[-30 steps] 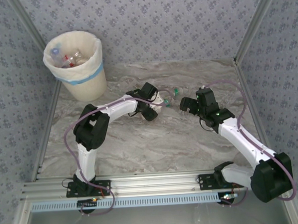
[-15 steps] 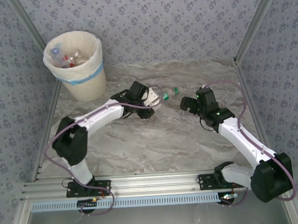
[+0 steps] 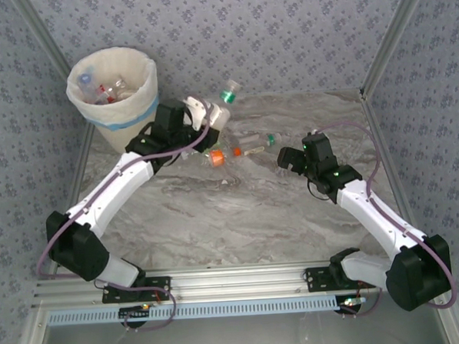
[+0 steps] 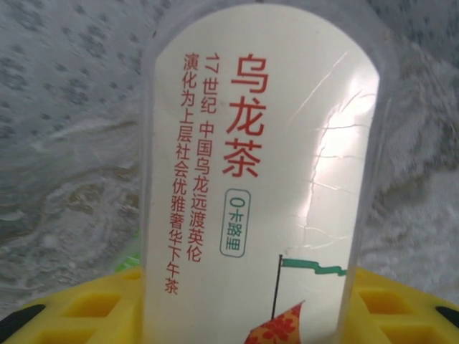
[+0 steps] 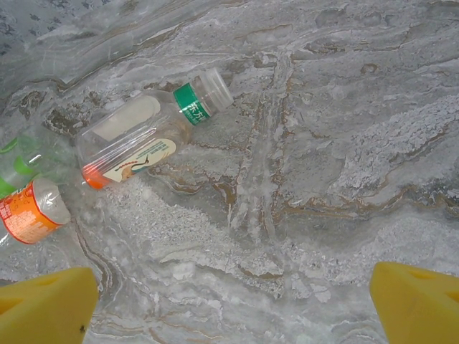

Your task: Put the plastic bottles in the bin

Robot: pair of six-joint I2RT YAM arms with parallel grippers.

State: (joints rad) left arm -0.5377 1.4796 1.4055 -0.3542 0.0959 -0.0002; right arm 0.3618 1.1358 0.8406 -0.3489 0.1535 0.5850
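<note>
Plastic bottles (image 3: 106, 90), several of them, lie heaped inside the round cream-coloured bin (image 3: 138, 138). It is lined with a white bag, ringed by a light blue band, and stands at the far left corner of the grey marbled table (image 3: 239, 218) in your overhead view. Your left gripper (image 3: 205, 118) is just right of the bin's rim, pinching a clear green-capped bottle (image 3: 224, 103) held up off the table. Near the table's middle lie an orange-labelled bottle (image 3: 217, 156) and, just beside it, a clear bottle with a green neck band (image 3: 255, 142). Your right gripper (image 3: 289, 160) sits right of them, apart from both, jaws spread.

On your left wrist camera, the green-capped bottle (image 4: 258, 179) shows a cream label with red Chinese print. It stands between the yellow fingers (image 4: 79, 312).

On your right wrist camera, the yellow fingertips (image 5: 43, 304) stand wide apart above bare marble. The clear bottle with a green neck band (image 5: 143, 136) lies on its side at upper left. The orange-labelled bottle (image 5: 29, 208) lies at the left edge.
</note>
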